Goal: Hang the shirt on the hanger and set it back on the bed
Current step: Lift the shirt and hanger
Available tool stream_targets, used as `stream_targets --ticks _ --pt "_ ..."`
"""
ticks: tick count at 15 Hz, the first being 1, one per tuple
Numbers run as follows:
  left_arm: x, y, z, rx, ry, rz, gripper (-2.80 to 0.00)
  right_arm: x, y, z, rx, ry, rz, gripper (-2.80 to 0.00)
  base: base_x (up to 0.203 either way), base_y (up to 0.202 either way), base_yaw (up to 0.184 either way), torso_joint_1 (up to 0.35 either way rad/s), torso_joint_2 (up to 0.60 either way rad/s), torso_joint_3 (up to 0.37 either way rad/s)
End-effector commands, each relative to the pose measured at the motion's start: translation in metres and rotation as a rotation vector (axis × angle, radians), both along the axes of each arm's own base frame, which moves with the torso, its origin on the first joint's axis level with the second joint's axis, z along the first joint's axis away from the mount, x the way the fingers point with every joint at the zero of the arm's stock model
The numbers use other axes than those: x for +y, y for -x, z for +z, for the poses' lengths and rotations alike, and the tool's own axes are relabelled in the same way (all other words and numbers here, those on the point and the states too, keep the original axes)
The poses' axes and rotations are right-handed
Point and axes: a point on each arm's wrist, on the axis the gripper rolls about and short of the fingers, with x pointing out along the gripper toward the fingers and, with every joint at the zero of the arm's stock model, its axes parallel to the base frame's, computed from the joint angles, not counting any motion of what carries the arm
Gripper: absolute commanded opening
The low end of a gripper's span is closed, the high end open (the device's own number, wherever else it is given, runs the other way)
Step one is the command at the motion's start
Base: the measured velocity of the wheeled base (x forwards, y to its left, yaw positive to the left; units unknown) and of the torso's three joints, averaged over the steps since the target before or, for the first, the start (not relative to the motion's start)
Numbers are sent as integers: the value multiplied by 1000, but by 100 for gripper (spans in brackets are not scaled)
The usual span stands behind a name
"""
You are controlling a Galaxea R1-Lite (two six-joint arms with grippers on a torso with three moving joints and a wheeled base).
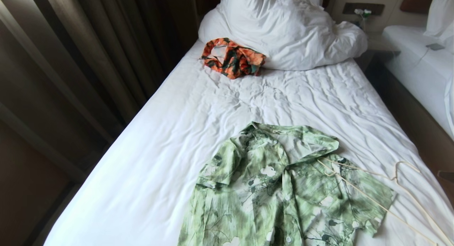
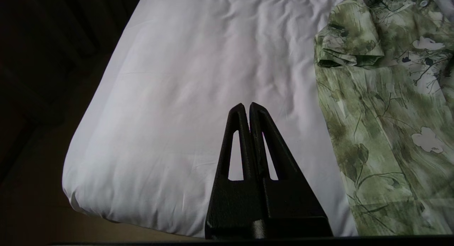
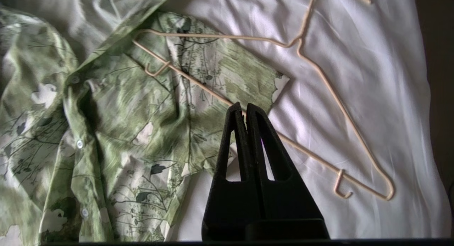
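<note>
I see the shirt (image 1: pixel 283 189) lying flat on the near bed (image 1: pixel 177 107), the hanger (image 3: pixel 319 79) partly over its right sleeve. Both grippers, left (image 2: pixel 247 105) and right (image 3: pixel 243 105), are pinched together, empty. The shirt looks limp and light, so I'd pinch its collar; the hanger looks thin, stiff and slippery, so I'd grip it beside the hook.

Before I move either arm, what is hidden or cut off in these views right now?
- Shirt hem: cut off by the head view's bottom edge.
- Hanger lower corner: runs off the head view's bottom right; the right wrist view shows it whole.
- Orange patterned garment: bunched, type unclear.
- Left gripper and right gripper: outside the head view, seen only by wrist cameras.
</note>
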Motion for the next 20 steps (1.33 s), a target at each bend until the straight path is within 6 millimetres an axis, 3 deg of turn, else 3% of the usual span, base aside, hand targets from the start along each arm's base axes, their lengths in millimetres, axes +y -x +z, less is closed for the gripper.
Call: stream_targets --ticks 1,3,8,10,13,14,18,20 --pt "0 0 0 2 0 0 -280 -30 -65 -39 250 -75 -80 -280 0 0 0 0 0 0" --pt "0 0 0 2 0 0 -280 -70 -82 -53 346 -164 -163 -280 0 0 0 0 0 0" --pt "0 0 0 2 0 0 -280 -158 -74 -83 573 -322 -92 -280 0 0 0 0 0 0" --pt "0 0 0 2 0 -1 -280 -185 -66 -87 603 -413 6 -280 0 0 0 0 0 0" --pt "0 0 0 2 0 0 -280 -198 -62 -99 629 -459 97 -280 0 0 0 0 0 0" --pt "0 0 0 2 0 0 -280 -200 -63 -105 632 -463 115 0 0 0 0 0 0 0" --pt "0 0 0 2 0 -2 -280 -211 -76 -114 488 -538 194 0 0 0 0 0 0 0" --pt "0 0 0 2 0 0 -280 -213 -79 -128 461 -545 272 0 0 0 0 0 0 0"
